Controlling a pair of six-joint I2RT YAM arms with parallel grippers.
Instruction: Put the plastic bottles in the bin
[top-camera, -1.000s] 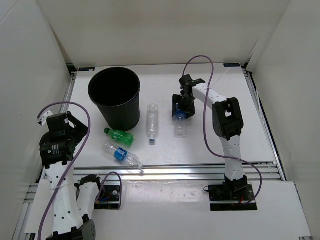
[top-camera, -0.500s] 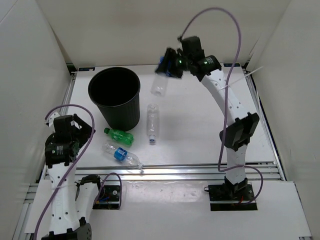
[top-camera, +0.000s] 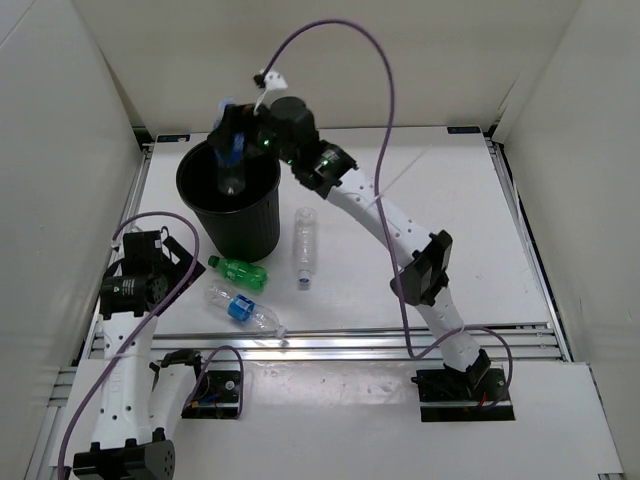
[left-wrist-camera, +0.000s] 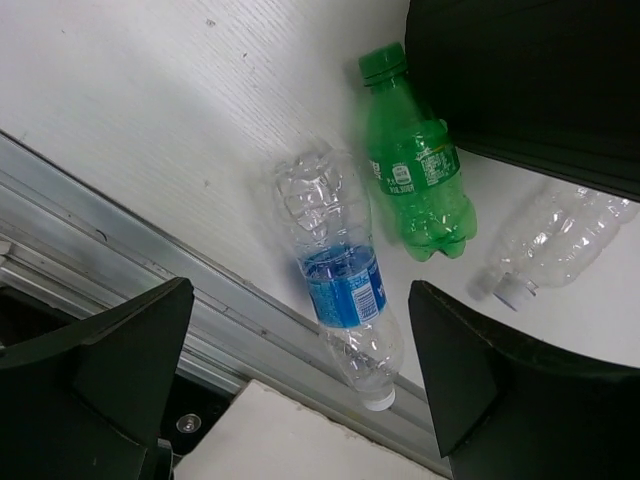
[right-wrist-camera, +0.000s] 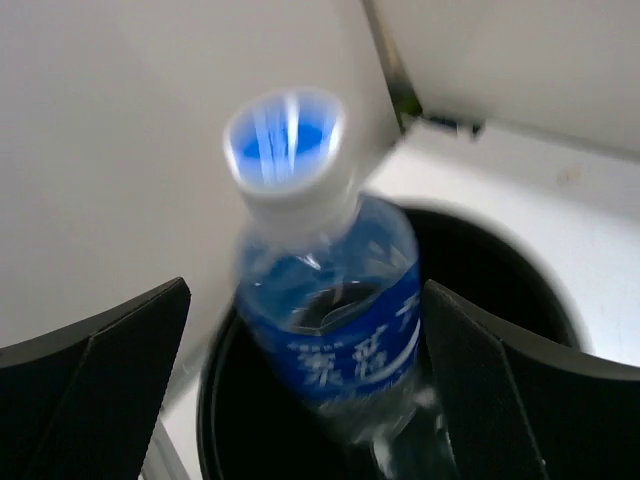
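We see the right claw (top-camera: 232, 140) reaching over the bin (top-camera: 243, 235), its fingers spread wide and released. A blue-labelled bottle (right-wrist-camera: 325, 310), blurred, sits between them with its cap up and touches neither finger, its lower end inside the bin's mouth. The left claw (left-wrist-camera: 300, 295) is also released and hovers above the near left of the tabletop (top-camera: 450, 200). Below it lie a second blue-labelled bottle (left-wrist-camera: 345, 285) and the green bottle (left-wrist-camera: 418, 180), side by side near the bin's base. The plain clear bottle (top-camera: 304, 243) lies just right of the bin.
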